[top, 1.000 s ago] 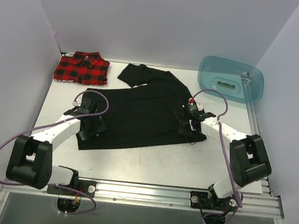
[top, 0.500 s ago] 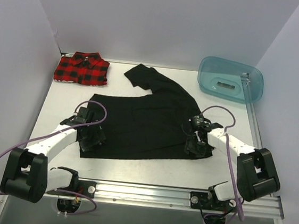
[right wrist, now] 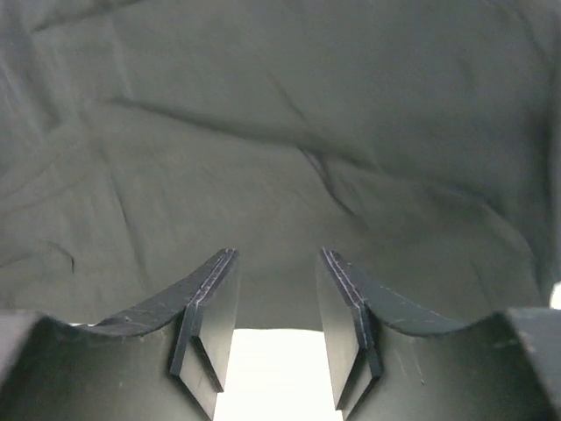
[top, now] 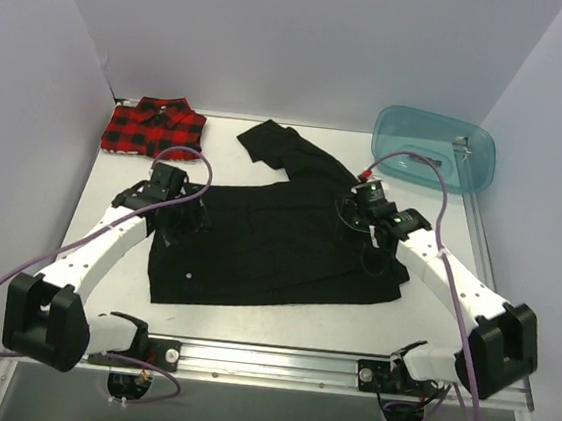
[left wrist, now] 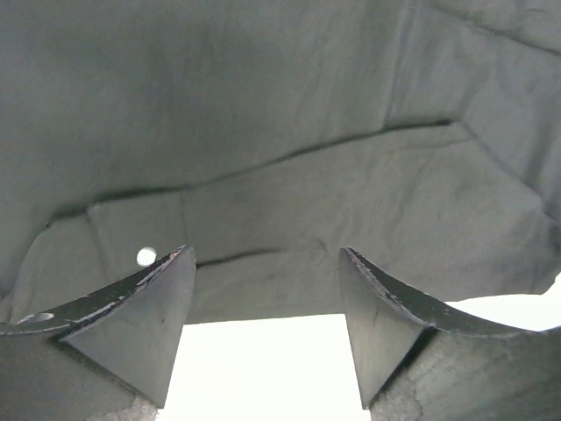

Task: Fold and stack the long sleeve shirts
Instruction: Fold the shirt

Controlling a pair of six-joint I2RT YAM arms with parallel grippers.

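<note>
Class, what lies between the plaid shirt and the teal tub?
The far end of the black shirt, with bare table on either side, shown in the top view.

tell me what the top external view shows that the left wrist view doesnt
Only the top external view: the folded red plaid shirt at the far left corner, the teal tub at the far right, and the right arm. Only the left wrist view: the left claw open, nothing between its fingers, plus the cloth's seams up close. Both: the black shirt lying on the table.
</note>
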